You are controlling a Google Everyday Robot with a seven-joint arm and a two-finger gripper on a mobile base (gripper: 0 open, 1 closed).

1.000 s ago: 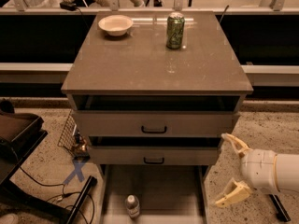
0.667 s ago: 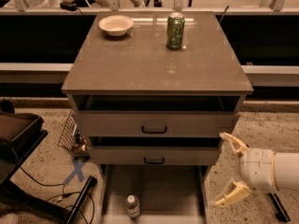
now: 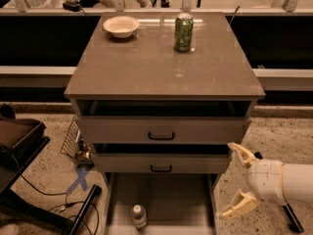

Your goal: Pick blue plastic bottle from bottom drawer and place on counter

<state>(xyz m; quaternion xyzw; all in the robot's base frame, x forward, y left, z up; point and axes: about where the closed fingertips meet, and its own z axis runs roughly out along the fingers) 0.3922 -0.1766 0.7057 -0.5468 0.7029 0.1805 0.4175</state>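
The blue plastic bottle [image 3: 139, 216], small and clear with a white cap, stands upright in the pulled-out bottom drawer [image 3: 181, 199], near its front left. My gripper [image 3: 235, 179] is at the lower right, outside the drawer's right edge and level with it. Its two pale fingers are spread wide and hold nothing. The counter [image 3: 161, 65] is the flat grey-brown cabinet top above.
A green can [image 3: 183, 32] and a white bowl [image 3: 121, 26] stand at the back of the counter. The two upper drawers with black handles [image 3: 161, 136] are slightly open. A black stand [image 3: 22, 146] and cables lie on the floor at the left.
The gripper has shifted very slightly to the left, toward the drawer. Nothing else has moved.
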